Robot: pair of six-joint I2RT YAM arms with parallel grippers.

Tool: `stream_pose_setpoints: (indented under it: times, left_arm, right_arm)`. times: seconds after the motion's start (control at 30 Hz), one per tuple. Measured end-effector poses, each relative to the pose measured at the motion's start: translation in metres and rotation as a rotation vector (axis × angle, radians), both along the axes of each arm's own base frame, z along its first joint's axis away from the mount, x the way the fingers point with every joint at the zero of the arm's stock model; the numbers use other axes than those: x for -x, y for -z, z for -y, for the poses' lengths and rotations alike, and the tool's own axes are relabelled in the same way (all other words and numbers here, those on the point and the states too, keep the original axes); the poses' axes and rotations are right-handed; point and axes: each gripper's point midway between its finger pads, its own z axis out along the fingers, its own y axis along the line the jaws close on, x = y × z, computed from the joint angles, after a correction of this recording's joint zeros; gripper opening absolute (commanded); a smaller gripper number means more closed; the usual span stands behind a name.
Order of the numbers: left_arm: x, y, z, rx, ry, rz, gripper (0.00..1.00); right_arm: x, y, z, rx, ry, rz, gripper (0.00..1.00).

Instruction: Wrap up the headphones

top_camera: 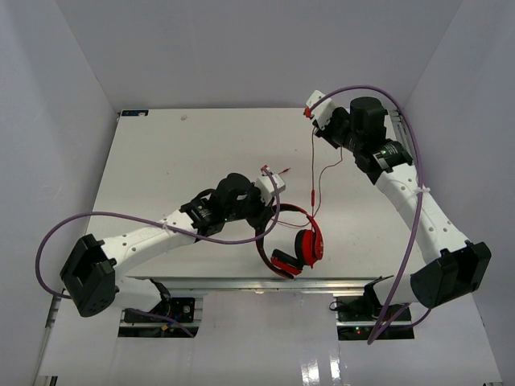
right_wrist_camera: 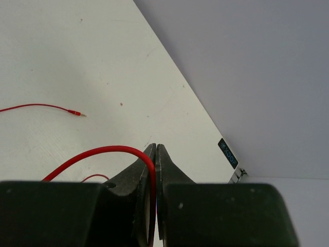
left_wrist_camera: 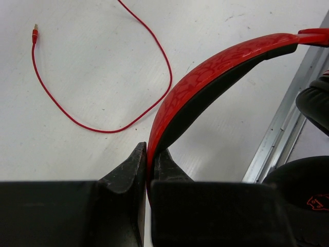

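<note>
"What sort of room is this?"

"A boxed-in bay. A white table fills the middle of the top view. A plain pale back wall runs across the top, a left wall slants down one side and a right wall down the other."

"Anything on the table itself?"

"A metal rail runs along its lower edge, and a small dark label sits at its upper left corner. The top shows a few specks and scuffs."

"And below that?"

"A glossy white surface lies across the bottom of the frame, with a soft glare right of centre. The light is even and the shadows are faint."
</note>
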Motion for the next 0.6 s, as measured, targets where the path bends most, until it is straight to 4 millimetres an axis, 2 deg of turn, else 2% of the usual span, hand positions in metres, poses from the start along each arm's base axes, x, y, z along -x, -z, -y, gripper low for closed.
stream_pose_setpoints:
  times: [0.13,0.27,0.47,0.6]
  left_arm:
    - [0.01,-0.02,-0.003,0.055,0.023,0.026,0.0]
    - [0.019,-0.049,-0.005,0.133,0.042,0.055,0.0]
    - [0.029,-0.097,-0.013,0.258,0.038,0.117,0.0]
    - [0.028,-0.127,-0.014,0.319,0.014,0.137,0.0]
  right_arm:
    - [-0.001,0.012,0.007,-0.008,0.022,-0.032,0.08]
    - [-0.001,0.025,0.013,-0.017,0.042,-0.065,0.08]
    - [0.012,0.047,0.017,-0.056,0.044,-0.125,0.08]
    - [0.023,0.056,0.015,-0.111,0.028,-0.17,0.08]
